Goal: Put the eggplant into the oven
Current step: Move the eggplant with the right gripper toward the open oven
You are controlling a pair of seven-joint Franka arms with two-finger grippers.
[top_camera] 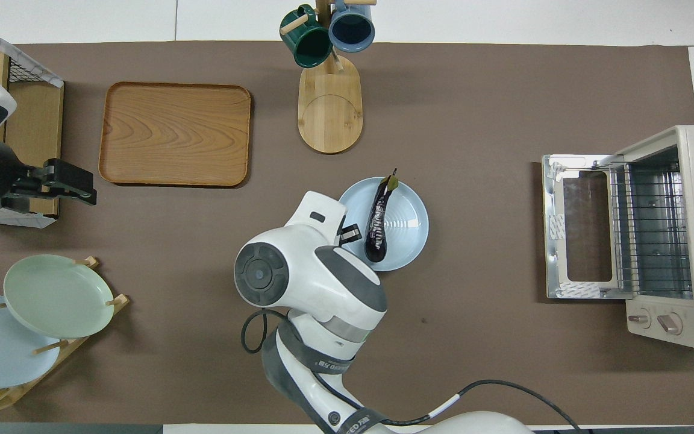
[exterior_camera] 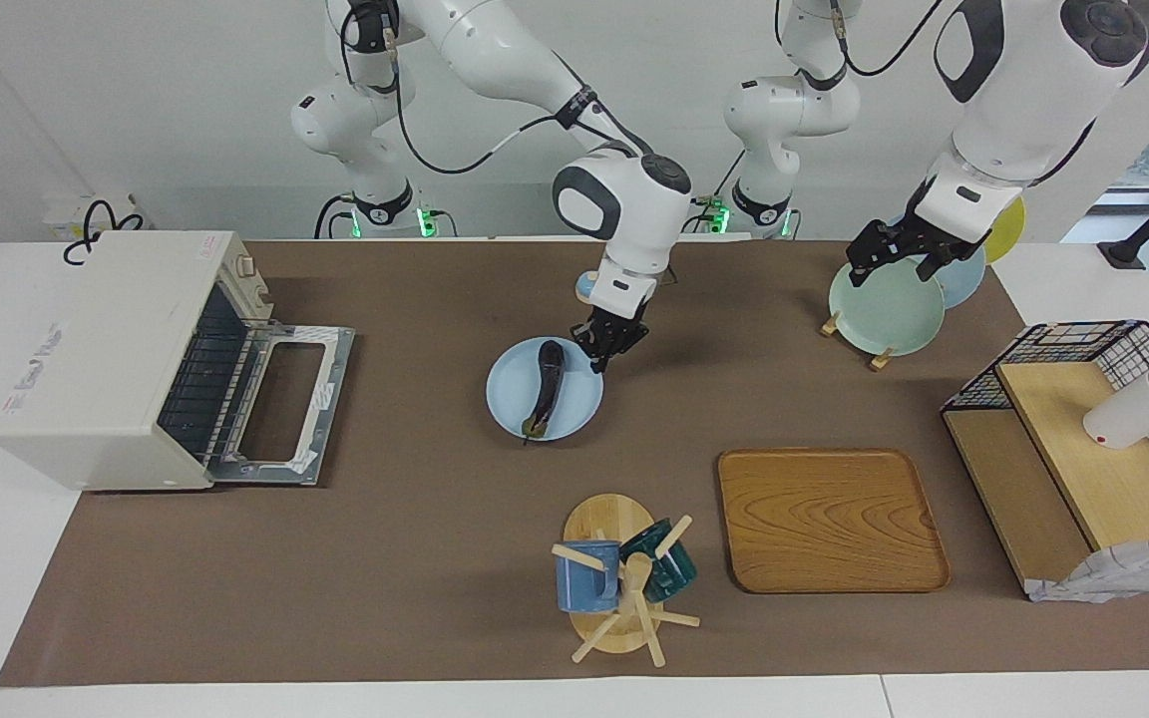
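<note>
Off-white oven (exterior_camera: 106, 359) gapes, door down, at the right arm's end. We see the eggplant (exterior_camera: 548, 387) on its blue plate (exterior_camera: 510, 399), our right gripper (exterior_camera: 606, 351) beside it, finger spread unreadable; glossy skin may slip. Left gripper (exterior_camera: 889, 254) waits near plates.

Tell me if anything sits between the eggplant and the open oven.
Nothing visible does. The eggplant lies on the blue plate, only bare mat separates it from the oven, whose door lies folded down. The right gripper hangs beside the eggplant.
</note>
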